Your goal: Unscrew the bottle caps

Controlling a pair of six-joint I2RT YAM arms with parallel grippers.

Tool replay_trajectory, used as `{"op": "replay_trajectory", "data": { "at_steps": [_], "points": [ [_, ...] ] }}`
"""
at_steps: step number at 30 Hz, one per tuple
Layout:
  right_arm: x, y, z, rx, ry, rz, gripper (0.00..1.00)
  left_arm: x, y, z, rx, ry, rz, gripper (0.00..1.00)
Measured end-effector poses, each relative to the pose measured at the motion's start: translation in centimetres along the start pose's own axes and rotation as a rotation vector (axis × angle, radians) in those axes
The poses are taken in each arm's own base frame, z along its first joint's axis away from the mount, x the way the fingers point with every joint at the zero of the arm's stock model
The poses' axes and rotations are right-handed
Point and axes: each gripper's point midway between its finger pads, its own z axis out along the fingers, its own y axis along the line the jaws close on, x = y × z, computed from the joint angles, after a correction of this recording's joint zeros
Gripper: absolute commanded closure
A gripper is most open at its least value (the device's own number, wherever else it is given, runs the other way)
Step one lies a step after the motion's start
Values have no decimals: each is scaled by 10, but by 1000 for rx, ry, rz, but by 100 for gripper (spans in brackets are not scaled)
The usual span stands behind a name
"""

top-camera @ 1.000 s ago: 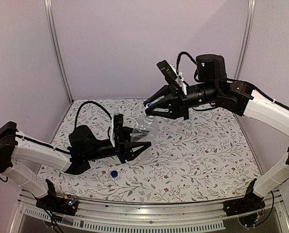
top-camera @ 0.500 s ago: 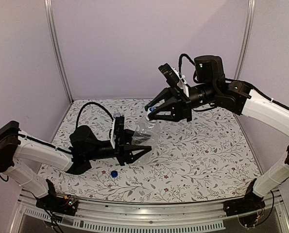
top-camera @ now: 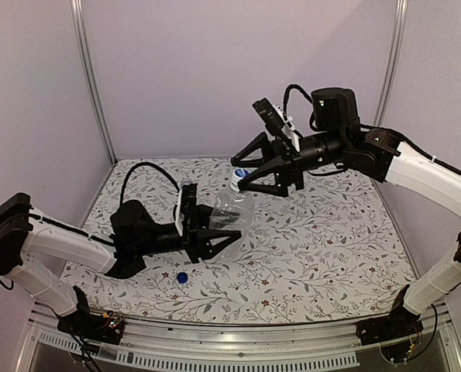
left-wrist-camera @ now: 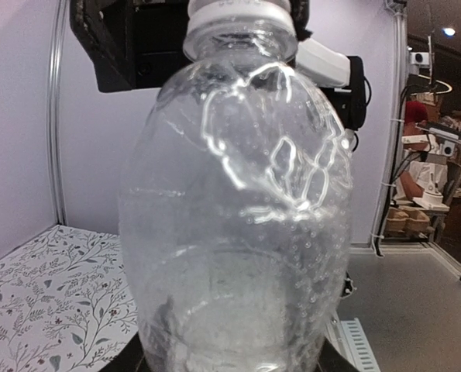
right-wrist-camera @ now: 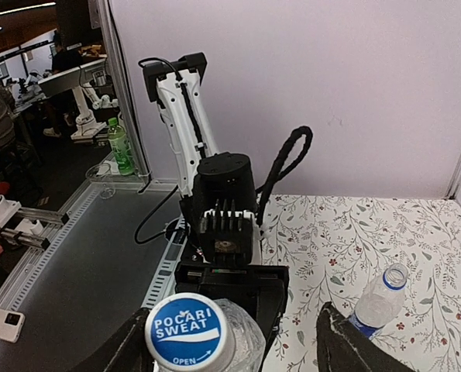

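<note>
A loose blue cap (top-camera: 182, 277) lies on the floral table (top-camera: 331, 256), where an uncapped bottle (right-wrist-camera: 381, 298) stands. The left gripper (top-camera: 222, 236) clasps the plain bottle (top-camera: 232, 208) by its body. Its neck tilts up toward the right gripper (top-camera: 240, 177), whose spread jaws flank the Pocari Sweat cap (right-wrist-camera: 185, 329) without touching it.

Bottle (left-wrist-camera: 238, 201) base cut off; cap (left-wrist-camera: 240, 11) top cropped.

Free room beside cap (right-wrist-camera: 185, 331) within right pincer (right-wrist-camera: 232, 333)

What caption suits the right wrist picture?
Open right gripper straddling the white-and-blue round plastic cap of a clear plastic bottle.
</note>
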Motion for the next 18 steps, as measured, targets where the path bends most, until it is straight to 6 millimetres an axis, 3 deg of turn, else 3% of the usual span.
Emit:
{"op": "replay_trajectory", "data": {
  "at_steps": [11, 18],
  "points": [
    [-2, -1, -6, 35, -6, 21, 14, -5, 14, -1, -82, -23, 4, 55],
    [-26, -9, -19, 146, -68, 38, 15, -6, 24, -2, -137, -31, 4, 54]
  ]
}}
